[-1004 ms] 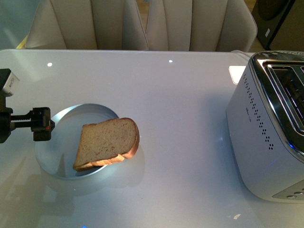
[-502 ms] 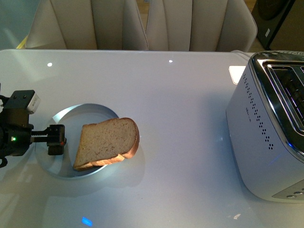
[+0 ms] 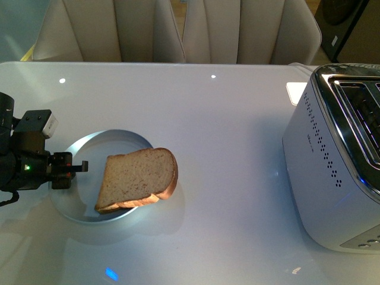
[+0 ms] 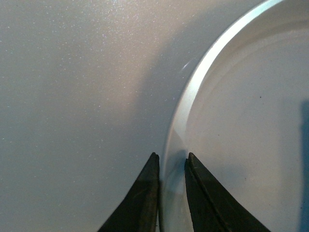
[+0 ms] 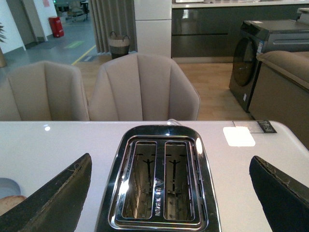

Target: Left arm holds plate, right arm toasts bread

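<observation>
Plate (image 3: 89,148) w/ bread (image 3: 138,178) slice overhanging edge, left claw (image 4: 172,156) clamping rim.

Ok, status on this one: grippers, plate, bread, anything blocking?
Left gripper pinching plate rim. Right gripper wide open, empty, facing toaster. Bread on plate, overhanging its rim. Nothing seen blocking.

The bread (image 3: 138,179) hides part of the plate (image 3: 113,145); the toaster (image 3: 323,166) is cropped rightward.
</observation>
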